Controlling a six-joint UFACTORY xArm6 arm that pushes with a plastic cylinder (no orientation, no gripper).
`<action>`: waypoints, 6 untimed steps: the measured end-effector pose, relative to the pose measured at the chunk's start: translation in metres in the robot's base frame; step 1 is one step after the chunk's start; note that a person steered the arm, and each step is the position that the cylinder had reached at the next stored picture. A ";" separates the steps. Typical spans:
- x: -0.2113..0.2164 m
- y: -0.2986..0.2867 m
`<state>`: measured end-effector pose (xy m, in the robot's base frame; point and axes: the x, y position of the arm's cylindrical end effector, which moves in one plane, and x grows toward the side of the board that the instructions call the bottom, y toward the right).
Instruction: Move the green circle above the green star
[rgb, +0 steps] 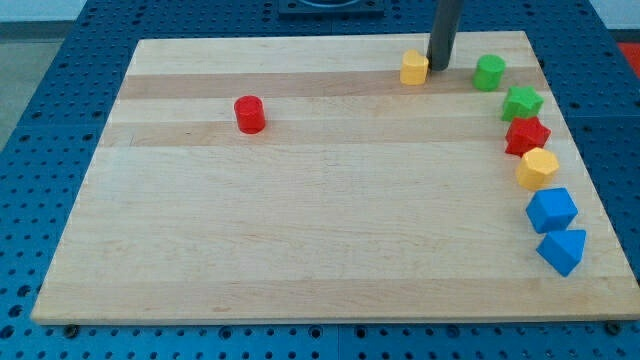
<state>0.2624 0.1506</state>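
Landmark: green star (522, 102), near the worktop's (300, 230) right edge toward the view's top.

Green circle (489, 72) sits just up and to the view's left of the star, close but not clearly touching. It looks nearly in place already; a small nudge toward the view's right would set it squarely above the star.

Tool: a plain rod with nothing to open or close, holding nothing. My tip (437, 67) stands well to the view's left of the star, left of the green circle, just beside a yellow block (414, 68); contact with that block cannot be told.

Handling, judged: the circle looks a small, rigid, light piece that should slide easily on smooth wood. No grasp is possible, so push low on its left flank, through its centre, or the round side may slip off the rod.

Below the star: red star (527, 135).
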 end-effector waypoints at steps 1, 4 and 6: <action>0.006 0.006; 0.006 0.079; -0.001 0.088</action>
